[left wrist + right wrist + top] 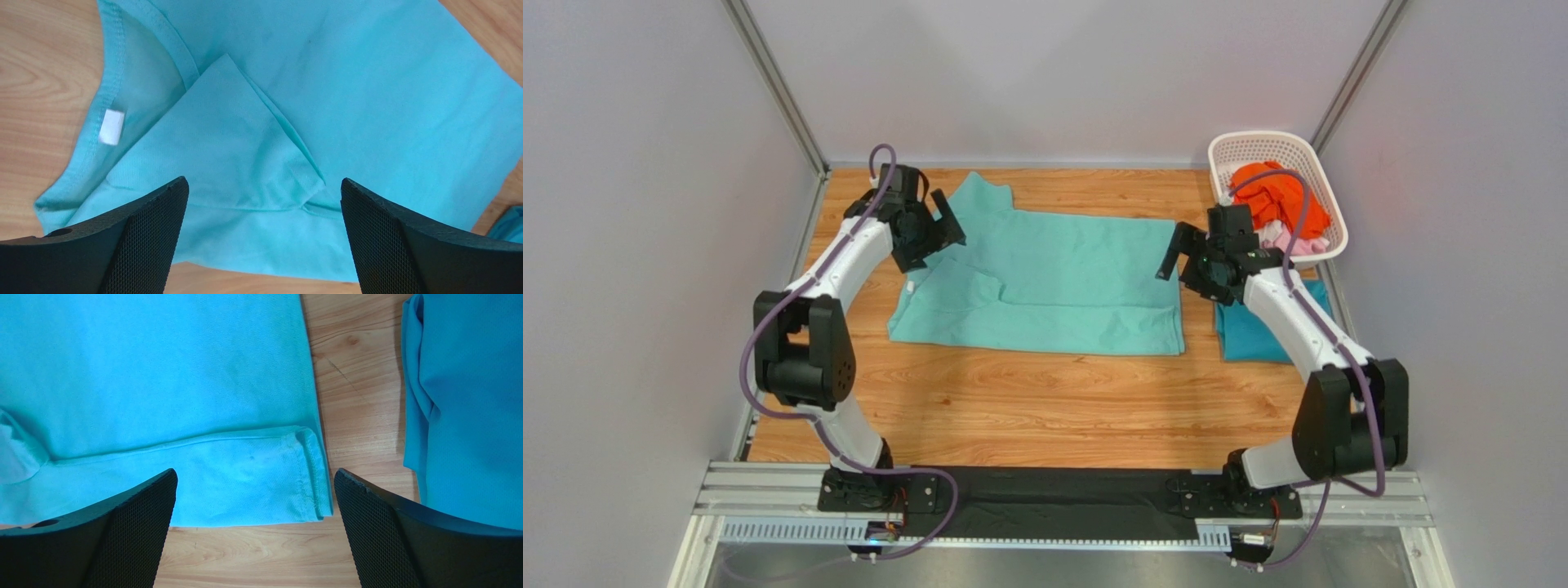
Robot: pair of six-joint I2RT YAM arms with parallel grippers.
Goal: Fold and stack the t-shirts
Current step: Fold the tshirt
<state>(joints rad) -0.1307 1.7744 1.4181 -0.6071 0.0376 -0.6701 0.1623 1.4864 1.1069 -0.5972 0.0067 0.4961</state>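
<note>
The white-and-black left arm (844, 263) reaches forward from its base with the elbow bowed outward. Its black two-finger left gripper (938, 228) has the jaws spread wide. The right arm (1290, 312) mirrors this pose, and the right gripper (1185, 260) is equally wide apart, its mesh-textured fingers (123, 533) angled downward.

Wooden table (1038, 404), light grain, planks running left to right. White plastic lattice basket (1259, 139) at the table's far right corner, oval rim, open top, close to the right wall. Grey matte panels enclose the table: left wall (634, 184), back wall (1063, 74), right wall (1468, 184). Thin metal posts at the two back corners, left post (775, 80) and right post (1357, 74). Along the table's near edge, a black strip (1063, 502) lies on a ribbed aluminium rail (756, 490) spanning the full width. Bare grey floor plate (1063, 566) below the rail.
</note>
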